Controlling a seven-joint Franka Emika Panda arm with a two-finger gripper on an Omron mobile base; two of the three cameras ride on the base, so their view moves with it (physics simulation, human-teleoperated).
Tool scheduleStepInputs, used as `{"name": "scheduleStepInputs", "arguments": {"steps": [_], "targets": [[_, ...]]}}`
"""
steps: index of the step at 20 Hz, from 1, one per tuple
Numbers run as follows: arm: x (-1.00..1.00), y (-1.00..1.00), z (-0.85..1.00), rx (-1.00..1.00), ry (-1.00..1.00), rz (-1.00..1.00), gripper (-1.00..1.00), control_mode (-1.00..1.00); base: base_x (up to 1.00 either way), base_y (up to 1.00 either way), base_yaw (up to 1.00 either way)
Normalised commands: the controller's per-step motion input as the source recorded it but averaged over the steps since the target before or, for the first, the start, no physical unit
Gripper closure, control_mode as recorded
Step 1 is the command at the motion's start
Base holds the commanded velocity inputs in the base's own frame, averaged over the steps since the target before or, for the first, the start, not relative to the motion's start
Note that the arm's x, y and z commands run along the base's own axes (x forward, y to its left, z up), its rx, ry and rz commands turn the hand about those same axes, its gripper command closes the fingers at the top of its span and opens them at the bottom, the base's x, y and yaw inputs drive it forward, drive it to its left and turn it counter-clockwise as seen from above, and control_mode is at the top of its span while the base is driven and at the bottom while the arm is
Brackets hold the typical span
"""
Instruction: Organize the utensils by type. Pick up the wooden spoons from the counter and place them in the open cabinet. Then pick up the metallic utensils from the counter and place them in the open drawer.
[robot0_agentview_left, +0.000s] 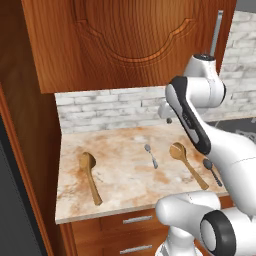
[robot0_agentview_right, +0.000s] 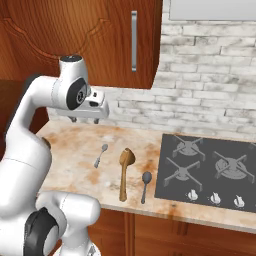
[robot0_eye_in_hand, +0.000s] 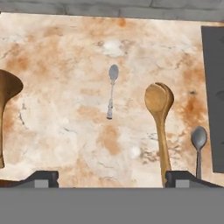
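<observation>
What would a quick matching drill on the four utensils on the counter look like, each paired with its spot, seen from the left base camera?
Things:
1. small silver spoon
2. dark-handled spoon
3. left wooden spoon
4. right wooden spoon

Places:
A. nearest the tall cabinet side
B. between the two wooden spoons
C. nearest the stove
D. between the two metal spoons

Pairs: 1-B, 2-C, 3-A, 4-D
</observation>
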Motion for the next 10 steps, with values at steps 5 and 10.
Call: {"name": "scheduleStepInputs", "arguments": {"steps": [5,10], "targets": [[-0.19,-0.38,-0.26,0.01,0.0,0.0,-1.0,-1.0,0.0,0.0,0.0],[-0.15,-0.35,-0.27,0.0,0.0,0.0,-1.0,-1.0,0.0,0.0,0.0]]}}
